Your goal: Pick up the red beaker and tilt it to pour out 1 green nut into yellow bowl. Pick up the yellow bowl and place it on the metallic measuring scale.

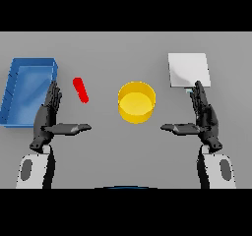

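Nothing done yet: red beaker (80, 90) lies untouched on the bench (123, 146) left of the yellow bowl (136, 102), scale (189, 70) sits bare far right, left robot hand (50, 117) and right robot hand (203, 116) both released, holding nothing.

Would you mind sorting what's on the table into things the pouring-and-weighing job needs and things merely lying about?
Needed: red beaker, yellow bowl, metallic measuring scale, left hand and right hand, both open and empty.
Lying about: blue bin at the far left.
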